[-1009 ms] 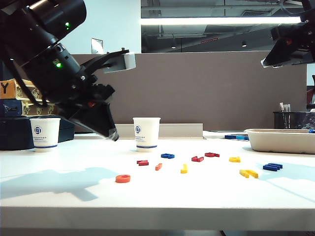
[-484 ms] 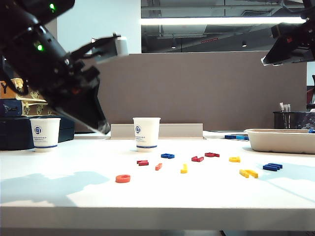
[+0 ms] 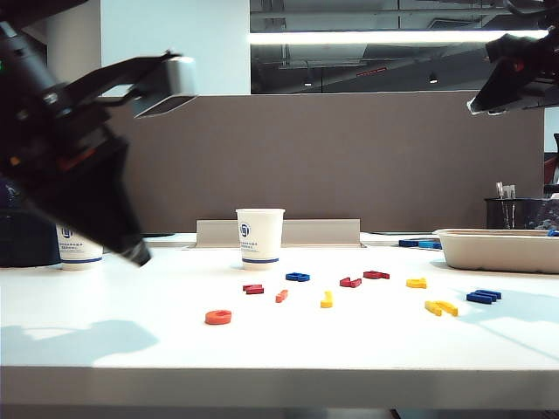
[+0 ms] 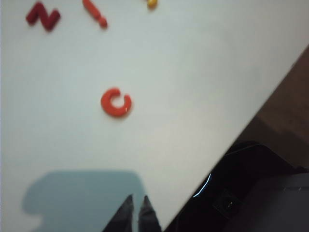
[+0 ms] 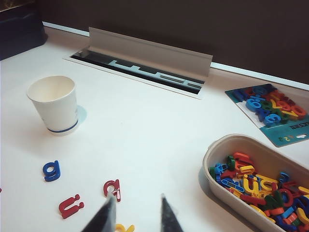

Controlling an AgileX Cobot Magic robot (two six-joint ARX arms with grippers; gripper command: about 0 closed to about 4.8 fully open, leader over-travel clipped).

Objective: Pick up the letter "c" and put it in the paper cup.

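Left gripper: the left gripper [image 4: 136, 212] hung above the white tabletop [image 3: 288, 345] at the left of the exterior view, its two dark fingertips drawn together with only a sliver of gap and nothing between them.
Right gripper: the right gripper [image 5: 137, 212] was raised high at the upper right of the exterior view, above the scattered letters; its two dark fingers stood apart, holding nothing.
Letter "c": the small flat orange-red plastic letter "c" [image 3: 218, 317] lay flat on the table toward its front edge, left of the other loose letters and well apart from both grippers (in the left wrist view it showed clearly as an open ring [image 4: 116, 102]).
Paper cup: the white tapered paper cup [image 3: 260, 237] with a blue square logo and a thin blue stripe stood upright toward the back of the table, behind the loose letters; from the right wrist view its inside looked bare.
Second cup: another white paper cup of the same kind [image 3: 77, 248] stood at the far left, partly hidden by the left arm.
Loose letters: a dark red zigzag letter [image 4: 43, 16] and a small orange-red straight bar piece [image 4: 94, 12] lay near the "c"; a blue letter "g" [image 5: 51, 170], further red letters, yellow letters and a blue piece lay to the right.
Tray: a beige oblong tray [image 5: 212, 162] at the right held a heap of mixed coloured letters.
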